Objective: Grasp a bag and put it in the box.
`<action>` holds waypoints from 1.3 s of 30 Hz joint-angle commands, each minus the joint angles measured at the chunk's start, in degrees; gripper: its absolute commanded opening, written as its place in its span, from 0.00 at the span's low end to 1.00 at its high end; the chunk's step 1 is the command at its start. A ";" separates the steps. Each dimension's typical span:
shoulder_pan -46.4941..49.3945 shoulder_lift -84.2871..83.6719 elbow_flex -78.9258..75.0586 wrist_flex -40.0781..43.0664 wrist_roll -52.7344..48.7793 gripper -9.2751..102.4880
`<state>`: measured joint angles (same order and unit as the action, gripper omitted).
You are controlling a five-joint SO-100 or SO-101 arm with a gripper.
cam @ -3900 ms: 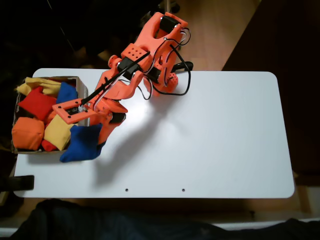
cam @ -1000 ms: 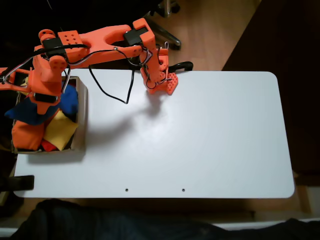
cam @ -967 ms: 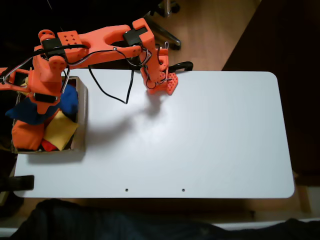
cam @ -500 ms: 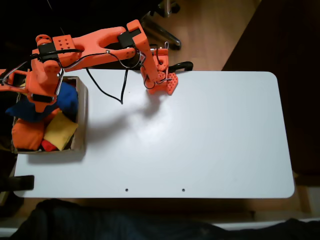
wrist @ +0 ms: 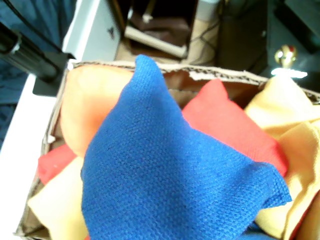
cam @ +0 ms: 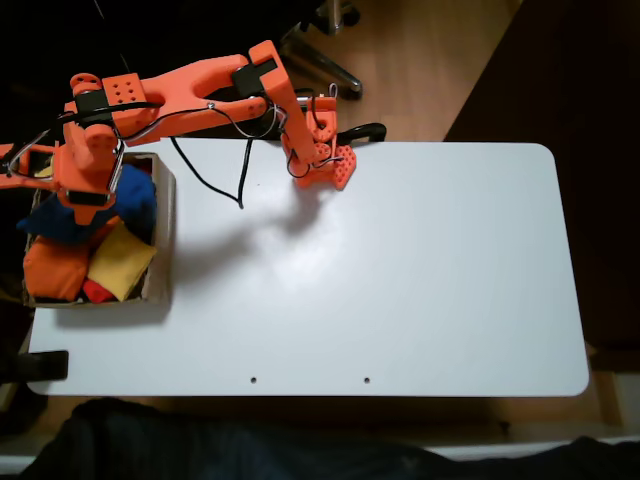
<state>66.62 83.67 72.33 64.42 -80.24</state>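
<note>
The bag [wrist: 175,170] hangs above the box [cam: 160,235], over the other bags inside: an orange one [cam: 52,270], a yellow one [cam: 122,262], a red one [wrist: 230,127] and a second blue one [cam: 135,195]; in the fixed view the held bag [cam: 55,222] shows as a blue mass below the gripper [cam: 80,200]; the wrist view puts its coarse knitted cloth close under the camera, sagging to a point at top and a corner at right; judged soft, loosely filled, light and not fragile; the weave should give grip, so slip looks unlikely; best taken at a corner or a bunched fold of cloth, since the filling will shift away from a squeeze across the middle; the jaws are hidden behind the wrist and the cloth, so the grip cannot be confirmed, though the bag appears to be pinched and hanging from them; compared with half a second ago the arm [cam: 190,85] has shifted slightly; bag not yet released
</note>
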 commanded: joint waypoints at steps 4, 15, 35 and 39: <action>0.88 1.05 -4.57 -1.49 -0.62 0.34; -0.09 5.36 0.18 -2.20 0.70 0.48; -7.65 20.83 13.71 -5.71 8.88 0.64; -9.67 24.87 16.79 -7.03 10.63 0.66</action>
<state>58.18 104.24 88.42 58.62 -70.49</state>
